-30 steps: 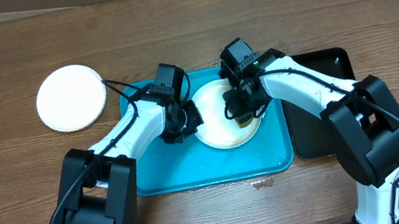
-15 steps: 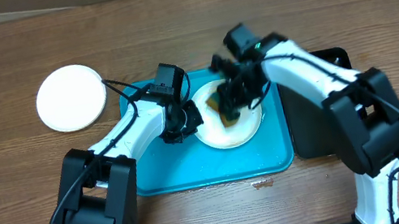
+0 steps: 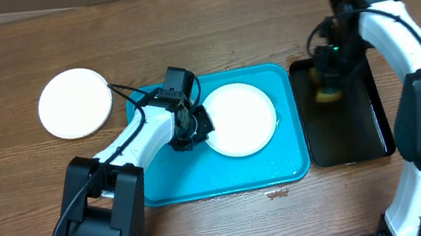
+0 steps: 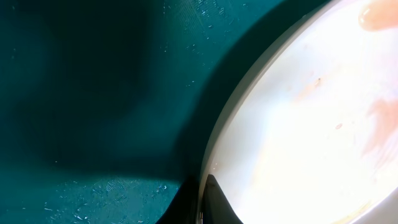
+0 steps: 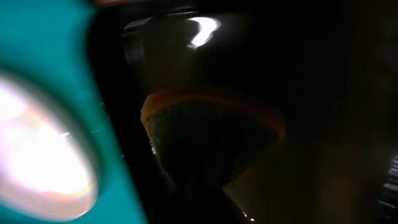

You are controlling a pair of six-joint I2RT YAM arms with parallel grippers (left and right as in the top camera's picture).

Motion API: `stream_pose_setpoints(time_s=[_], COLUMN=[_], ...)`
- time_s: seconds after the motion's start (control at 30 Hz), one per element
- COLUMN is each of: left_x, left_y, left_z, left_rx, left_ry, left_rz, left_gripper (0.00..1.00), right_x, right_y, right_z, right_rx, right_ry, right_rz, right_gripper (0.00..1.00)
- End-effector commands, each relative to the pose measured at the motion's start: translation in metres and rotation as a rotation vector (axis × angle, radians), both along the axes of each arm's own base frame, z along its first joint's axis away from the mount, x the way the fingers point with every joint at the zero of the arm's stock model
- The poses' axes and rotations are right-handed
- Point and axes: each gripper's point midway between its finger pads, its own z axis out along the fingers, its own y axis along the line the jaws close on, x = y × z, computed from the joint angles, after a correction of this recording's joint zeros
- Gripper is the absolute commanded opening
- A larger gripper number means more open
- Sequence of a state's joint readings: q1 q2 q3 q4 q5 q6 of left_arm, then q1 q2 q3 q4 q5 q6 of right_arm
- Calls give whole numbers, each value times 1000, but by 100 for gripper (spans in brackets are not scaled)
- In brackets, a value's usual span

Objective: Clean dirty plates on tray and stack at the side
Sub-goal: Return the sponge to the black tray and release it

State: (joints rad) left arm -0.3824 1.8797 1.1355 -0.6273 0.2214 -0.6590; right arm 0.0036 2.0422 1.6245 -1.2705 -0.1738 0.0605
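Plate (image 3: 238, 118) — round, glossy; sponge (image 3: 329, 94) — yellow, rounded

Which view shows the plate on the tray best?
Overhead: the whole plate shows on the tray, unblocked, with the left pincer pinching its rim. Left wrist shows only part of it close up, with faint orange smears. Right wrist gives a blurred, overexposed edge.

right fingers (image 3: 328, 85) off the plate (image 3: 239, 119), sponge (image 3: 328, 95) now over black tray (image 3: 344, 136)
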Motion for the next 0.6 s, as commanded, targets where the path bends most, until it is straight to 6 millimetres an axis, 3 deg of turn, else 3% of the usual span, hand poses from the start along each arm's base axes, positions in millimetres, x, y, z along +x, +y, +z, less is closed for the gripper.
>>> stream_pose_setpoints(time_s=[0.0, 0.13, 0.27, 0.3, 0.4, 0.57], left_x=[-6, -5, -5, -5, -5, -5], left_y=[0, -1, 0, 0, 0, 0], left_z=[-14, -14, -14, -14, -14, -14], left_rx=[26, 25, 25, 25, 25, 26], left_ry=[33, 29, 29, 28, 29, 29], left_rz=[-15, -19, -17, -17, -17, -17], left_gripper=[5, 6, 6, 6, 18, 28], right_x=[-1, -3, -1, -1, -2, 15], right_y=[-43, -53, -49, -48, -47, -40], right_z=[4, -13, -33, -36, -38, -10], right_rx=[-204, -255, -253, -252, -252, -192], right_ry=[-33, -39, -69, -75, -74, -109], right_rz=[-97, -99, -91, -89, -87, -110], right_gripper=[4, 4, 6, 12, 54, 60])
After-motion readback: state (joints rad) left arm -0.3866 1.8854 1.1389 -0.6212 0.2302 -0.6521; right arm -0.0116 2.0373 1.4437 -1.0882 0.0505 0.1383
